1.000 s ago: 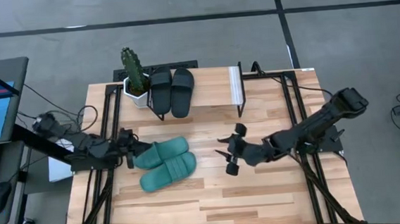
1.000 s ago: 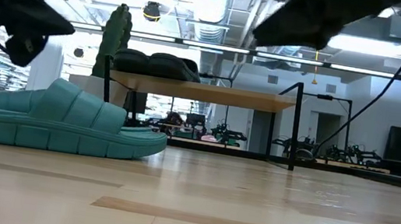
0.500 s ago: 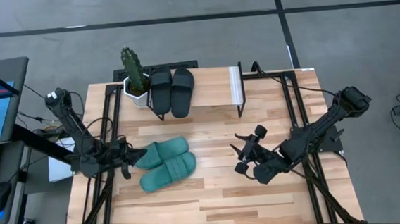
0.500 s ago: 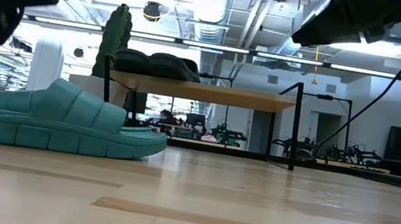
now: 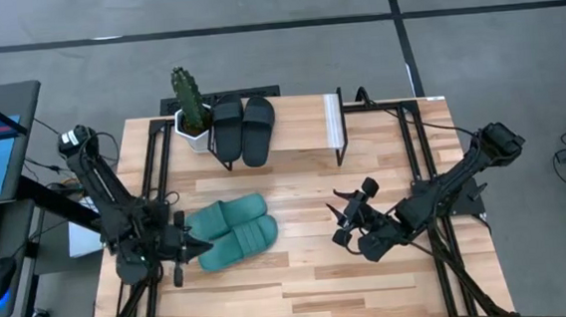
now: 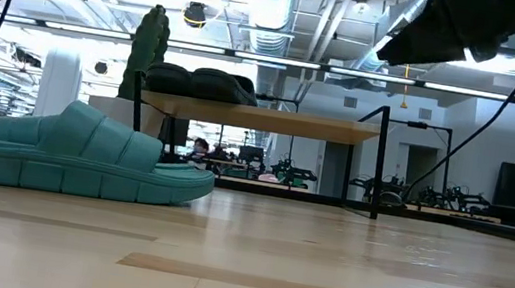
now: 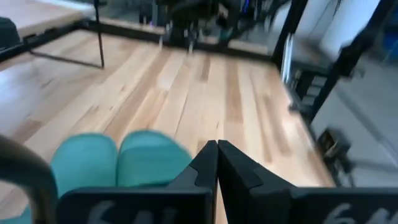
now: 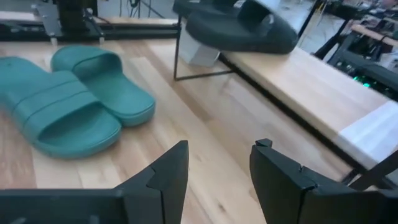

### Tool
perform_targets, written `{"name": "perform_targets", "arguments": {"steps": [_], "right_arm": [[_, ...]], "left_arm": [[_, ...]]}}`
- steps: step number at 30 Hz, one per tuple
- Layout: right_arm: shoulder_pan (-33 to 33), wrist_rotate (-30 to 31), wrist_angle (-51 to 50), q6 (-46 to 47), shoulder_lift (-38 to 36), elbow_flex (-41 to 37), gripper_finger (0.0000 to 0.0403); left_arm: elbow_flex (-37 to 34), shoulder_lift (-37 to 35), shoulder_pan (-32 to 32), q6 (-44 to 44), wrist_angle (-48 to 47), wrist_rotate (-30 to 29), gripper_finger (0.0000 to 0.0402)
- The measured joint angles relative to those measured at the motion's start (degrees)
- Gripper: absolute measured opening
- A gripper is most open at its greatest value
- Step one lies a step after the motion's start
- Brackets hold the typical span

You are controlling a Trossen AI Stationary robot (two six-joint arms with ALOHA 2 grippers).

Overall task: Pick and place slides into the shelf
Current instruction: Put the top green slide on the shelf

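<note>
Black pair: the two matte black rubber slides already sit side by side on the low shelf of thin black metal frame and light wood panel, beside a potted green cactus.
Teal pair: the two teal-green rubber slides lie flat on the wooden tabletop, touching each other, in front of the shelf and well apart from it.
My left gripper: hovering just beside the heel ends of the teal pair; my jaws are pressed fully together and hold nothing.
My right gripper: off to the other side of the table, clear of the slides; my jaws stand partly apart with nothing between them.
Handling, as I judge it: light, soft foam-rubber; it should flex rather than crack, and its ribbed matte surface should give decent friction.
Where I would grip: across the wide strap, or pinching the sole's side edge near the middle so it hangs level.
Caution: a grip at one end may let the slide droop; the pair touching means lifting one could nudge the other.
</note>
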Motion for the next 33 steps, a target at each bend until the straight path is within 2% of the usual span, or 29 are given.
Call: {"name": "perform_targets", "arguments": {"steps": [3,8,11,16,20,25,29,33], "right_arm": [[0.0,-1.61,-0.03,1.07,1.19,0.0,0.0157],[0.0,-3.07,-0.14,2.96,3.44,0.0,0.0153],[0.0,-3.63,-1.42,5.93,3.44,-0.02,0.015],[0.59,-4.3,-4.83,10.33,3.42,-0.04,0.0145],[1.28,-4.53,-5.62,10.47,3.42,-0.04,0.014],[1.81,-4.5,-6.71,10.49,3.42,-0.04,0.0135],[1.9,-4.62,-7.5,10.55,3.42,-0.04,0.0134],[1.88,-4.67,-7.54,10.84,3.42,-0.04,0.0134]], "left_arm": [[3.41,2.56,0.09,-4.94,-10.04,1.27,0.0],[7.61,5.02,2.17,-11.29,-21.41,2.75,0.0],[8.91,5.32,5.1,-13.52,-25.18,5.43,0.0],[11.14,6.13,11.34,-18.16,-31.47,13.9,0.0],[11.82,7.04,14.01,-20.36,-36.31,18.9,0.0],[12.2,8.68,16.64,-24.35,-47.29,26.33,0.0],[12.2,11.36,17.43,-25.73,-52.53,28.54,0.0],[12.2,14.58,17.78,-23.55,-52.82,29.93,0.0]]}}
